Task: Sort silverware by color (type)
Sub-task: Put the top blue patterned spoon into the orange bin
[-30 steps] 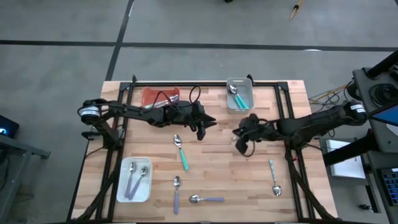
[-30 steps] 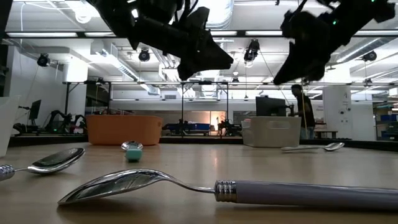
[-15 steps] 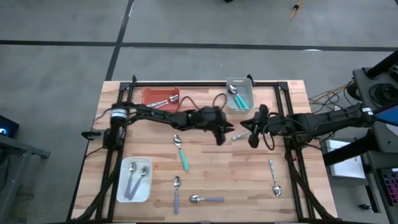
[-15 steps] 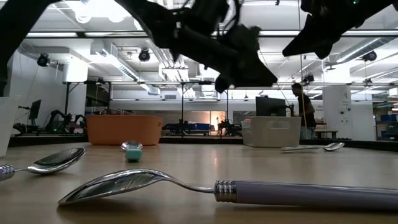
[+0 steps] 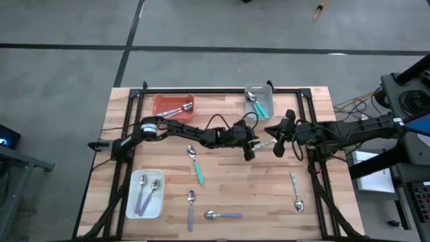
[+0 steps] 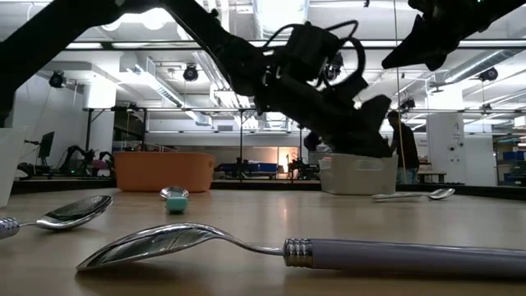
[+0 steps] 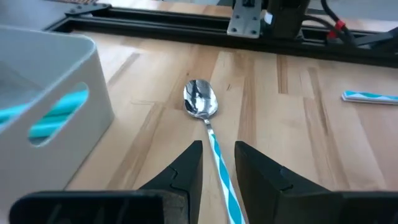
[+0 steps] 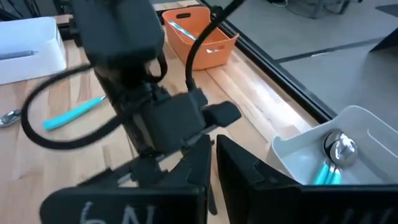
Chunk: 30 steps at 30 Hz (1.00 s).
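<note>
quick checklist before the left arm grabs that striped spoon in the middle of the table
1. Striped spoon handle lined up between the left gripper fingers: ok
2. Left jaws open wide enough: ok
3. Spoon flat on the table, nothing on it: ok
4. Right gripper out of the way: not ok, it hangs shut close beside the left
5. Grey tray clear of the fingers: ok
6. Destination tray for this colour: cannot tell

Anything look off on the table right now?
Nothing spilled or damaged. One oddity: the left gripper and right gripper crowd together at the same striped spoon near the grey tray, left straddling its handle.
</note>
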### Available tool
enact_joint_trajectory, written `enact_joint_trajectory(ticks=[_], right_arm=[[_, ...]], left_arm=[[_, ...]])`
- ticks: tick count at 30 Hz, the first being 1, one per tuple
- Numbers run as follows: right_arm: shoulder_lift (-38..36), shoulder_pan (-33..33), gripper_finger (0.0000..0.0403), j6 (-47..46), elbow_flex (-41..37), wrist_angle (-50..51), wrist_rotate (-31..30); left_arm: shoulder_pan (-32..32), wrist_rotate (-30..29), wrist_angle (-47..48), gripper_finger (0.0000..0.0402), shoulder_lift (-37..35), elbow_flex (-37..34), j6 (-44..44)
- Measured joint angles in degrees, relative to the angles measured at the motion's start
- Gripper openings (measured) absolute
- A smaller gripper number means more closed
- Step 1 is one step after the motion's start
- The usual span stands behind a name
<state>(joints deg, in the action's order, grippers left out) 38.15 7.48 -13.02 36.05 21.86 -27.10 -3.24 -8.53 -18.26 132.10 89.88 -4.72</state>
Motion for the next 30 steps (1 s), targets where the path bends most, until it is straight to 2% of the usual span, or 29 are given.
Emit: enact_joint_trajectory(ticks=[11, 15, 23, 30], right_arm=[[-0.59, -0.02, 0.0018, -0.45, -0.11, 0.67, -0.01], [-0.54, -0.02, 0.0018, -0.45, -0.11, 0.61, -0.01], [-0.52, -0.02, 0.0018, -0.43, -0.11, 0.38, -0.01], [-0.48, -0.01, 0.0018, -0.41, -0.11, 0.34, -0.01]], left_arm=[[0.06, -0.07, -1.20, 0.0081, 4.68, 4.92, -0.39], [0.04, -0.06, -2.50, 0.0109, 5.10, 5.10, -0.30], [0.08, 0.04, -2.13, 0.0192, 7.54, 5.10, -0.44], [0.19, 0.09, -0.69, 0.0209, 8.51, 5.08, -0.65]])
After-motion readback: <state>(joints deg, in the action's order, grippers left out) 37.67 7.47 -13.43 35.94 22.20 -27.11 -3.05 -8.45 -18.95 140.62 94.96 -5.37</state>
